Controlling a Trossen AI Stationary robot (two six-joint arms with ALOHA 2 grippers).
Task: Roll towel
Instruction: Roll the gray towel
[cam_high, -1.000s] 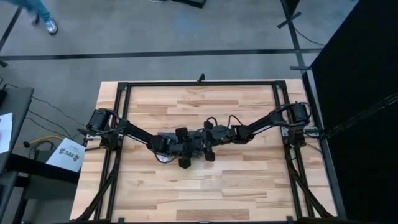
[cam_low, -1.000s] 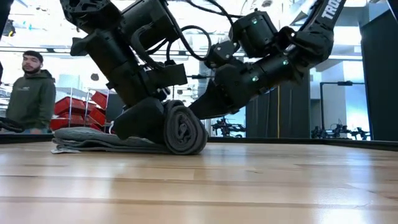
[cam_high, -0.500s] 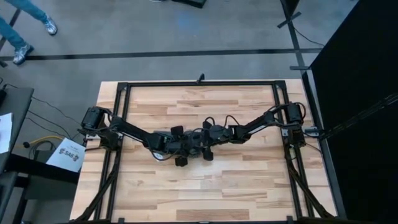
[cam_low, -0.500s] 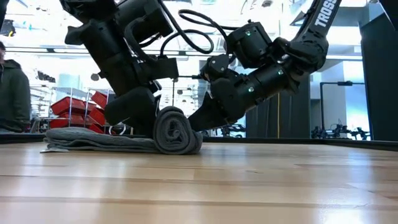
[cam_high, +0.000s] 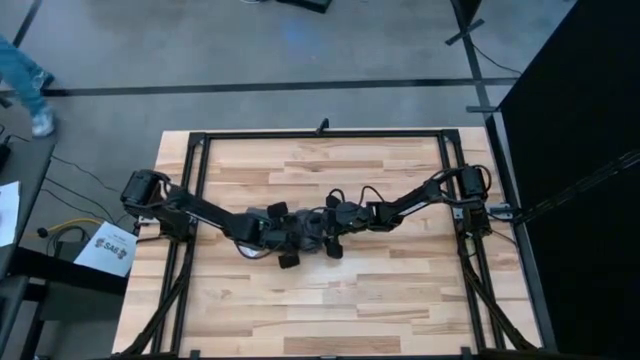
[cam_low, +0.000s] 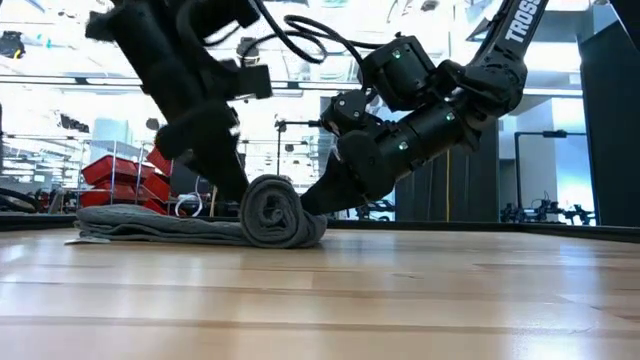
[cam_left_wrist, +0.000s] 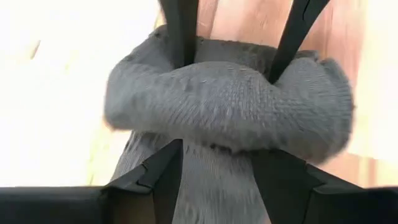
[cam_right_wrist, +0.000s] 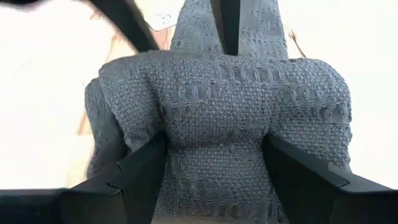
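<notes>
Right wrist view: right pincer (cam_right_wrist: 214, 171) spread wide, dark fingers (cam_right_wrist: 140, 171) either side of the rolled part of the towel (cam_right_wrist: 224, 106), pressed into the knit at both flanks; roll bulges between them. Straddling rather than pinching. Other arm's two thin dark fingers poke into the roll from the far side.

Left wrist view: left pincer (cam_left_wrist: 214, 180) also spread, fingers (cam_left_wrist: 158, 174) flanking the flat strip of towel (cam_left_wrist: 230, 106) that leads up to the roll; touching the cloth or just beside it, can't tell which. Roll sits across, just beyond the tips, w/ the right arm's fingers dug into its far side.

Low view: left pincer (cam_low: 215, 165) blurred, comes down steeply behind and at the unrolled side of the roll. Right pincer (cam_low: 325, 195) reaches in at a slant from the opposite side, tip low against the roll's flank. Towel (cam_low: 270, 212) partly rolled: spiral end face visible, roll resting on the counter (cam_low: 400, 290), unrolled remainder lying flat as a low layered strip trailing away toward the left arm's side. Red bins and racks in the room behind.

High view: both arms stretched from their bases at the counter's (cam_high: 330, 300) side edges, meeting near the middle. Left pincer (cam_high: 290, 235) and right pincer (cam_high: 325, 232) close together, facing each other, towel (cam_high: 308, 228) mostly hidden beneath them. Wood-plank counter w/ black frame round it. Person's leg and shoe (cam_high: 40, 122) on the floor past the counter's far left corner.
</notes>
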